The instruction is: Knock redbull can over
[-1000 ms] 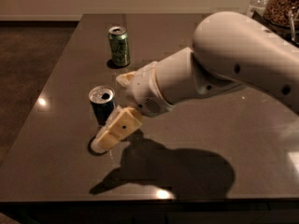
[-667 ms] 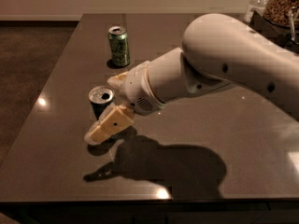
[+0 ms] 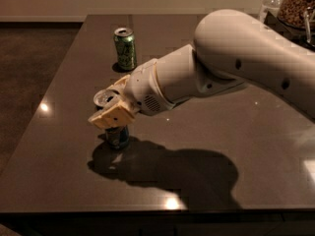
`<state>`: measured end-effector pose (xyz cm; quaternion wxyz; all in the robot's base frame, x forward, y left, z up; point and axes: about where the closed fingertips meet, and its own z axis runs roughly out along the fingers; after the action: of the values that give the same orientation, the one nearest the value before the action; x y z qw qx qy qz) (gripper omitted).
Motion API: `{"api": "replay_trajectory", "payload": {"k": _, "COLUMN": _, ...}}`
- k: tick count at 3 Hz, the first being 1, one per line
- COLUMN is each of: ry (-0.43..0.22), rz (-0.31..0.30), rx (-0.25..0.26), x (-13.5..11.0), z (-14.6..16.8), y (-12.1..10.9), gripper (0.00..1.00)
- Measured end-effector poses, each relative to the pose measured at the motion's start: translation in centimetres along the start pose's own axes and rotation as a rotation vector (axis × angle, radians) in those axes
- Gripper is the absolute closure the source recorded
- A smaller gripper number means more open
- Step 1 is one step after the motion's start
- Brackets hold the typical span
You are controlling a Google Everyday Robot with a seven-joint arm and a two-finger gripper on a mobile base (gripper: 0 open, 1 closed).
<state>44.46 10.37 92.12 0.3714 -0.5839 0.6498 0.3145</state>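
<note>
The redbull can (image 3: 117,135), blue and silver with a silver top, stands on the dark table (image 3: 206,161) at the left centre. It looks upright or slightly tilted. My gripper (image 3: 111,113), cream coloured at the end of the large white arm (image 3: 236,58), sits against the can's upper half from the front and right and covers its middle. Only the can's top rim and lower part show.
A green can (image 3: 125,48) stands upright farther back on the table, behind the redbull can. A jar of snacks (image 3: 295,4) is at the back right corner. The table's left edge is near the can; floor lies beyond it.
My gripper has moved level from in front of the can to the can's upper half. The arm has swung slightly left. The can stays in about the same place.
</note>
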Motion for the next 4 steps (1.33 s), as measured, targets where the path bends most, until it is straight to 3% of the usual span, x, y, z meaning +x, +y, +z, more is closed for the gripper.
{"api": "replay_trajectory", "payload": {"k": 1, "ry": -0.013, "rz": 0.007, "rx": -0.013, "x": -0.6, "z": -1.4, "y": 0.1, "gripper": 0.84}}
{"api": "replay_trajectory", "payload": {"k": 2, "ry": 0.05, "rz": -0.014, "rx": -0.016, "x": -1.8, "z": -4.0, "y": 0.1, "gripper": 1.0}}
{"api": "replay_trajectory", "payload": {"k": 3, "ry": 0.272, "rz": -0.036, "rx": -0.023, "x": -1.0, "z": -5.9, "y": -0.3, "gripper": 1.0}}
{"api": "replay_trajectory", "payload": {"k": 4, "ry": 0.476, "rz": -0.069, "rx": -0.025, "x": 1.6, "z": -6.5, "y": -1.2, "gripper": 1.0}}
